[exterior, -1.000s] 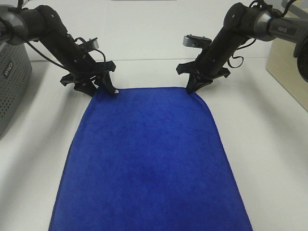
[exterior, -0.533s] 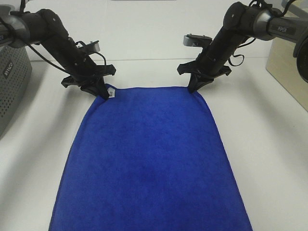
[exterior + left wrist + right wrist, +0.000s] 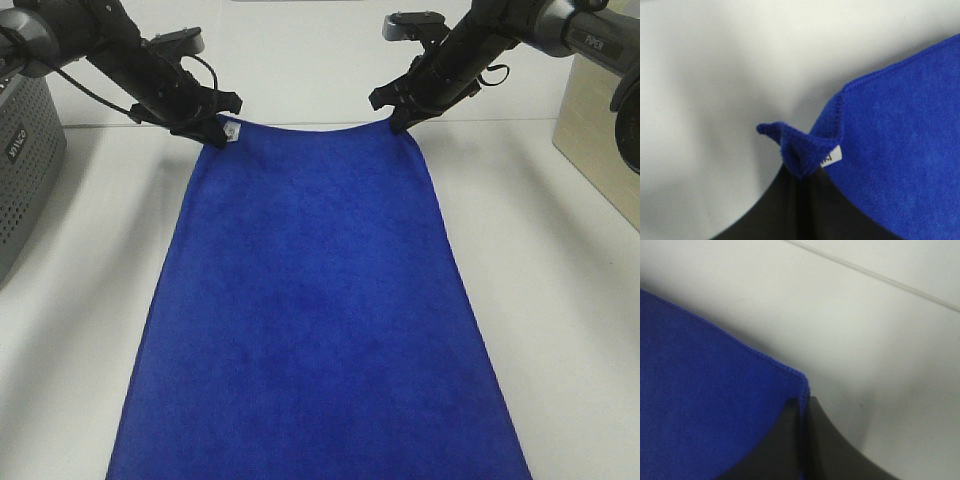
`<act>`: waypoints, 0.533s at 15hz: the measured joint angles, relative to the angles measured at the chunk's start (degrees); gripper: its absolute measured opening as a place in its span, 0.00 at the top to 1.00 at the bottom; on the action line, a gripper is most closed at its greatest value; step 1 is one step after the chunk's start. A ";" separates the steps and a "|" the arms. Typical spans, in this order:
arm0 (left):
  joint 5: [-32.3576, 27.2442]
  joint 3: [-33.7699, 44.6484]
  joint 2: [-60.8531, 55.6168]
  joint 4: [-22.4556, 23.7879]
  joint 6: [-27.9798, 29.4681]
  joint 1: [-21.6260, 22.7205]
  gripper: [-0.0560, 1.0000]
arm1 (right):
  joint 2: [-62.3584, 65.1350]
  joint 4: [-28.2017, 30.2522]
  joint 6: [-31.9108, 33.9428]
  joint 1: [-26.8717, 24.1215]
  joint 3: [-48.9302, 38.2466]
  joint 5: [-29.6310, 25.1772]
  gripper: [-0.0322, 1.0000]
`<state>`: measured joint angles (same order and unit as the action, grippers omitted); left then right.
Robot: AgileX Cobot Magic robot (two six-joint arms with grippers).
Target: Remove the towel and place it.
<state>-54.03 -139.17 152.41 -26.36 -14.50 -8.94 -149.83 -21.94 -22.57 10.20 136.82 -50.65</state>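
The towel point(image 3: 315, 300) is a large deep-blue cloth spread down the middle of the white table, its far edge lifted off the surface. My left gripper point(image 3: 215, 128) is shut on the towel's far left corner, beside the small white tag point(image 3: 232, 131). In the left wrist view the bunched corner point(image 3: 800, 155) and tag point(image 3: 831, 157) sit pinched at the black jaws. My right gripper point(image 3: 398, 118) is shut on the far right corner. The right wrist view shows the towel point(image 3: 705, 405) edge caught between the dark jaws. The towel's near end runs out of the picture.
A grey perforated basket point(image 3: 25, 170) stands at the left edge of the table. A pale wooden box point(image 3: 600, 130) stands at the right edge. Bare white table point(image 3: 80, 330) lies on both sides of the towel.
The left gripper has closed on the far left corner. Both grippers have risen and moved away from the camera, pulling the towel's far edge up and stretching the cloth longer.
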 joint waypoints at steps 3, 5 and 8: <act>7.16 -1.38 0.00 0.11 -3.44 0.00 0.95 | 0.00 0.00 -0.92 0.00 0.00 4.41 0.95; 9.85 -1.38 0.06 -0.23 -5.90 0.00 0.95 | 0.00 0.00 -1.38 0.00 0.00 7.73 0.95; 14.04 -1.38 0.06 -0.34 -7.79 0.00 0.95 | 0.00 0.00 -3.04 0.00 0.00 12.83 0.95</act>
<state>-39.99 -140.55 152.46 -26.70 -22.29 -8.94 -149.83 -21.94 -25.61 10.20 136.82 -37.82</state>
